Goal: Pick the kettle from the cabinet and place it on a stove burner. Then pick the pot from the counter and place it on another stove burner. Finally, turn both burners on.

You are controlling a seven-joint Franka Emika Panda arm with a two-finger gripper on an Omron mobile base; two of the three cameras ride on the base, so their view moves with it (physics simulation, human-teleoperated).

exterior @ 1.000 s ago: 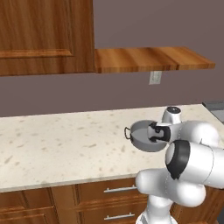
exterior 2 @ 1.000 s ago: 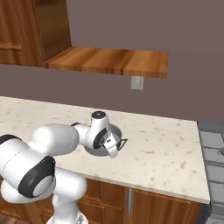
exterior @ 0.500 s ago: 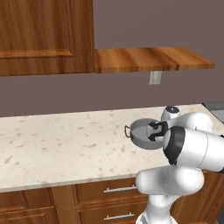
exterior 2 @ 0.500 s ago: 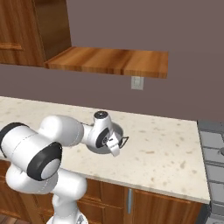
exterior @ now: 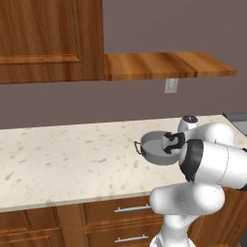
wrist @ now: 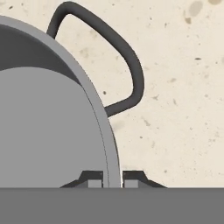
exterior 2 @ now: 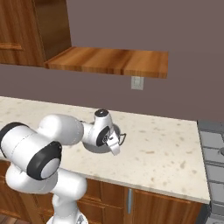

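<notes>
Gripper: closed on the rim of the pot — in the hand view the gripper (wrist: 112,178) sits at the bottom centre of the frame, one dark tip inside the wall and one outside, the thin grey rim pinched between them.
Pot: wide grey pot (exterior: 155,148) standing on the counter, right of centre in the left base view, partly covered by the arm; in the right base view the pot (exterior 2: 94,146) lies at centre frame under the hand.
Pot handle: dark loop (wrist: 118,57) in the upper middle of the hand view, just above the gripped stretch of rim.
Counter: beige speckled counter (exterior: 62,161) across the middle of the left base view.
Cabinet: brown wood cabinet (exterior: 48,41) at upper left — its shelf board (exterior: 169,65) runs rightward.
Wall outlet: wall outlet (exterior: 171,85) just under the shelf.
Stove: grey stove (exterior 2: 212,153) at the right edge of the right base view, well apart from the pot.
</notes>
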